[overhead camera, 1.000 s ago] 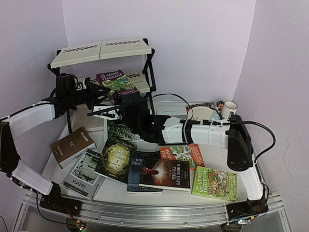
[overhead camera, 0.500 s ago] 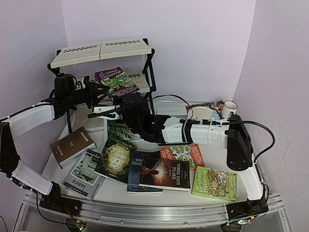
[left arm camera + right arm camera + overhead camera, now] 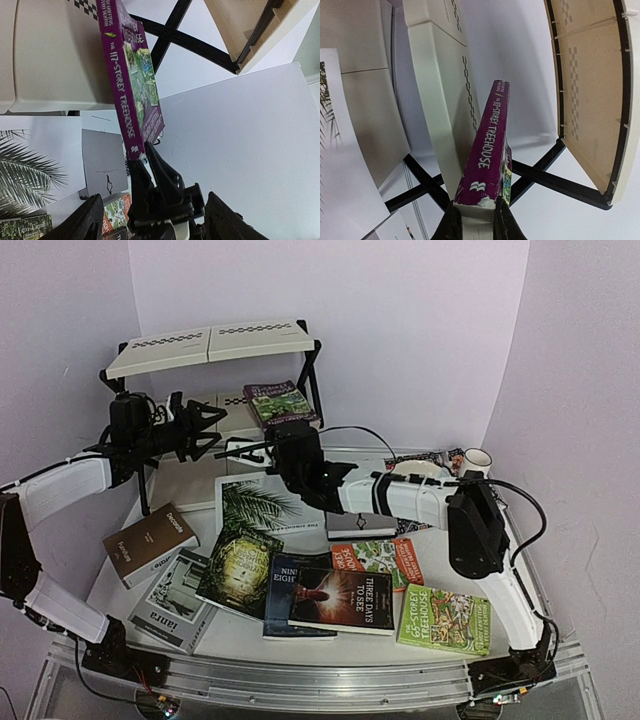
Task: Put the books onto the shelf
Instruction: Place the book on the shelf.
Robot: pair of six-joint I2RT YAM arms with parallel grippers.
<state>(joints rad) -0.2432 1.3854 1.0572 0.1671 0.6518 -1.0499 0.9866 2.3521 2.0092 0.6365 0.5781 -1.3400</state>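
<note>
A purple Treehouse book (image 3: 280,400) hangs over the right end of the shelf's (image 3: 210,341) middle tier, and I cannot tell if it rests there. My right gripper (image 3: 283,426) is shut on its near end; the right wrist view shows the spine (image 3: 487,150) clamped in that gripper (image 3: 476,212). My left gripper (image 3: 205,425) stands open to the left, apart from the book (image 3: 132,75), with nothing between its fingers (image 3: 87,222). On the table lie other books: white palm-leaf (image 3: 255,505), brown (image 3: 150,540), grey (image 3: 175,602), dark novels (image 3: 330,595), orange (image 3: 380,558), green (image 3: 445,618).
A white mug (image 3: 478,460) and a white bowl (image 3: 425,475) stand on a patterned placemat (image 3: 420,457) at the back right. A small grey book (image 3: 360,527) lies under the right arm. The shelf's black cross-braces (image 3: 420,180) and side walls hem in the back.
My left gripper has opened and let go of the purple book. The right gripper shut on it and carried it right and back, onto the middle tier's right end.
</note>
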